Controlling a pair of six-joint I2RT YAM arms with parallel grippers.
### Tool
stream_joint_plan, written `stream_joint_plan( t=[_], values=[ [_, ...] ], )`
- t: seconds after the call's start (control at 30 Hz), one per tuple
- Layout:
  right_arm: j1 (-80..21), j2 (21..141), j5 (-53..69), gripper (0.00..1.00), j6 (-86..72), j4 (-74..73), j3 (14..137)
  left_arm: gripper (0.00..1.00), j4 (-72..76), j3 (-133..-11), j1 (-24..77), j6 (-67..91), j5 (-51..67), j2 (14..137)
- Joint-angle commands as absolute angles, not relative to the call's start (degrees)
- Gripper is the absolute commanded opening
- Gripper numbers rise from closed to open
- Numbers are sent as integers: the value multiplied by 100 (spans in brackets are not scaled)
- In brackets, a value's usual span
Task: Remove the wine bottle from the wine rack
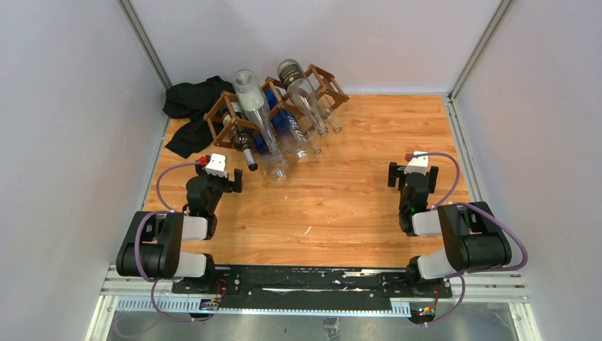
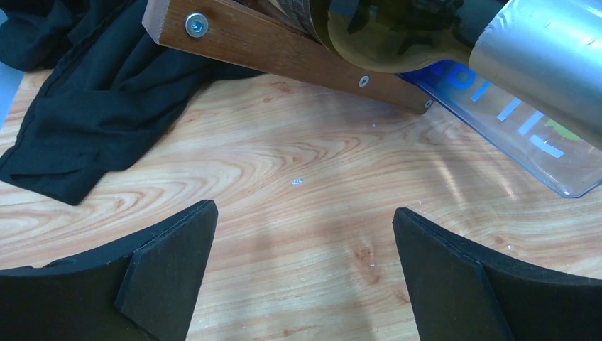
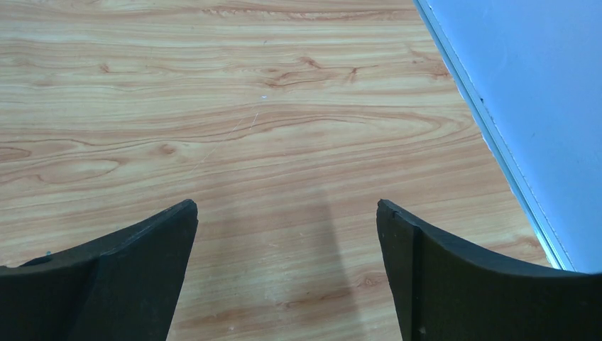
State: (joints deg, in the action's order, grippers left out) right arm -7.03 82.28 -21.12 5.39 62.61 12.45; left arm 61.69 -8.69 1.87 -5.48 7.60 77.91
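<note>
pale walls close in three sides of the cell, and the work surface is a wood-grain table, smooth and a little glossy, so i'd expect anything round set down on it to roll. the wine rack sits in the far left corner, angled, with a black cloth bunched just beside its left end. several bottles lie in its cells, necks pointing toward me. the one i take for the wine bottle is the dark glass one in the low left cell, its foil-wrapped neck sticking out over the table. a blue bottle lies just beside it.

i judge the wine bottle heavy if full, rigid, slick on the glass and breakable. the rack looks light and may slide along with it. i'd take hold on the foil of the neck and pull along the bottle's own axis.

my left gripper hovers close in front of the rack, fingers spread wide with nothing between them. my right gripper is well apart over the right side of the table, equally wide and empty.
</note>
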Motion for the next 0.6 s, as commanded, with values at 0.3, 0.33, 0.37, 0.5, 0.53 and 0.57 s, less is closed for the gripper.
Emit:
stream_joint_plan(
  t=[0.3, 0.33, 0.37, 0.5, 0.53, 0.57],
  values=[
    [-620, 8264, -2268, 100, 580, 6480, 1156, 100, 6434, -972, 132, -524, 776, 7848],
    [-616, 8262, -2268, 100, 580, 6478, 1155, 100, 6434, -969, 131, -524, 779, 7845],
    [-616, 8266, -2268, 100, 580, 6478, 1160, 100, 6429, -969, 130, -521, 774, 7847],
    [-620, 8266, -2277, 100, 569, 6463, 1167, 100, 6436, -972, 132, -526, 780, 7845],
    [-615, 8223, -2399, 100, 543, 6423, 1185, 100, 6459, -960, 125, -543, 785, 7826],
    [-609, 8101, -2325, 100, 560, 6294, 1190, 100, 6384, -983, 119, -523, 757, 7756]
  ],
)
